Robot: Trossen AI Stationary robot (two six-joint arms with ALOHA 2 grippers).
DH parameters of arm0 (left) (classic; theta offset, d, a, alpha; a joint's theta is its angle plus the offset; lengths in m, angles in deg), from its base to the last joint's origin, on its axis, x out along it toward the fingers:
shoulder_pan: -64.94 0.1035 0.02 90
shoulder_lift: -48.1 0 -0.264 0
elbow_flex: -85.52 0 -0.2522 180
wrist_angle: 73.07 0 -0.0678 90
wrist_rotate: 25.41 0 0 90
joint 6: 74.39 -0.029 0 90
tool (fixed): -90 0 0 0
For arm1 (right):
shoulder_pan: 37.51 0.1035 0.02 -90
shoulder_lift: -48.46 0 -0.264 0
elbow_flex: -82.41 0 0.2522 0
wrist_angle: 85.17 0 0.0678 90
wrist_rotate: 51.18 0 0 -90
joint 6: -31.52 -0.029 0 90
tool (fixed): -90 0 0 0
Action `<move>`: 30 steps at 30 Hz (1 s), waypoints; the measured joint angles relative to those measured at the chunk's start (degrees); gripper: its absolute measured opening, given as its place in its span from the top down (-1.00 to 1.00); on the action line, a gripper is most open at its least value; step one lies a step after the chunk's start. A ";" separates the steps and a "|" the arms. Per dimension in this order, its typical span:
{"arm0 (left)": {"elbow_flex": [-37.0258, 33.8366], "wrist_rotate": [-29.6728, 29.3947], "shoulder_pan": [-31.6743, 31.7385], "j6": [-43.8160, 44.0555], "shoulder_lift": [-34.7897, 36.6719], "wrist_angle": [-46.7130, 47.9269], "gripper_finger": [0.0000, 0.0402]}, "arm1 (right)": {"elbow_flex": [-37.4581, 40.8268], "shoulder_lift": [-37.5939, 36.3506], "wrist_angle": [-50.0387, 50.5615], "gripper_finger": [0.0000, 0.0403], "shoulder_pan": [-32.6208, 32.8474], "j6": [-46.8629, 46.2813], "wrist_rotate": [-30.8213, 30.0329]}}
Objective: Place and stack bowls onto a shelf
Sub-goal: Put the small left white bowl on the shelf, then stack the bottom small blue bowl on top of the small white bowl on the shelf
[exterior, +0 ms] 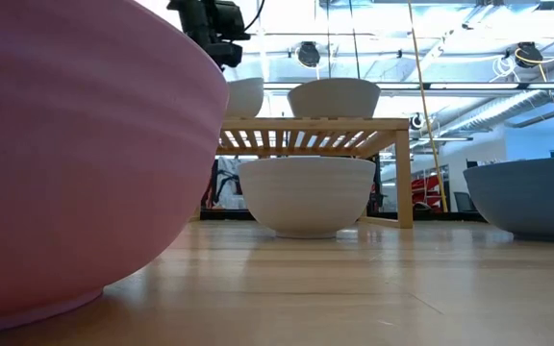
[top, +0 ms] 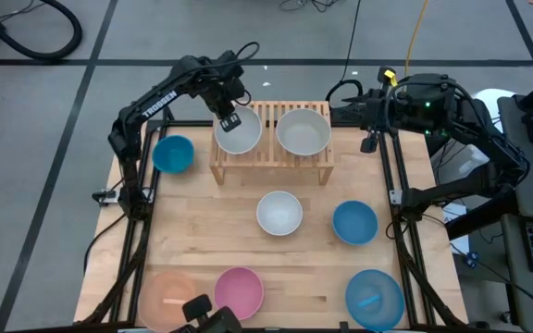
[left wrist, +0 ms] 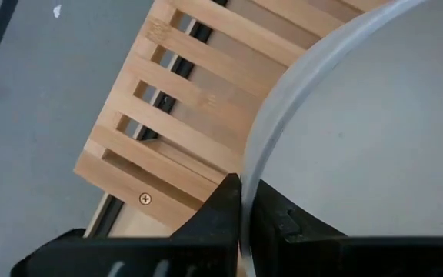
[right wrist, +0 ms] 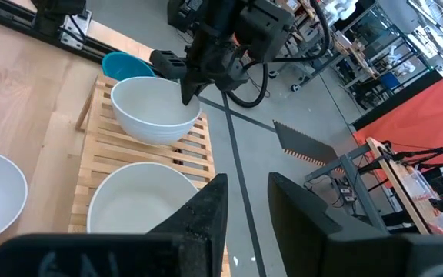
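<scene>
Two bowls on the shelf (top: 271, 162) now; left gripper (top: 229, 119) pinches the white bowl (top: 239, 132) by its rim, fingers closed on the thin wall; light, stiff, likely slippery; right gripper (right wrist: 244, 204) waits to the right of the shelf, slightly open, empty.

Eight bowls show: three white (top: 238, 132) (top: 303, 131) (top: 279, 213), three blue (top: 173, 154) (top: 354, 223) (top: 375, 299), one pink (top: 239, 290) and one peach (top: 167, 300). There is one shelf (top: 271, 163) and two arms.
</scene>
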 joint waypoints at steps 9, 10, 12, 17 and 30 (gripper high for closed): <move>-0.11 -0.42 -0.85 0.23 -0.20 -1.96 0.73 | 0.00 0.00 0.00 0.56 0.00 0.00 -0.02; -0.11 -0.42 -0.85 0.72 -0.20 -1.97 0.73 | 0.00 0.00 0.00 0.56 0.00 0.00 -0.01; -0.11 -0.40 -0.85 1.50 -0.18 -1.95 0.72 | 0.00 0.00 0.00 0.56 0.00 0.00 0.00; -0.11 -0.44 -0.85 1.21 0.82 -1.74 0.72 | 0.00 0.00 -0.01 0.56 0.00 0.00 0.00; -0.11 -1.40 -0.68 -0.38 5.03 -3.08 0.71 | 0.00 -0.06 0.30 0.56 0.00 0.00 0.00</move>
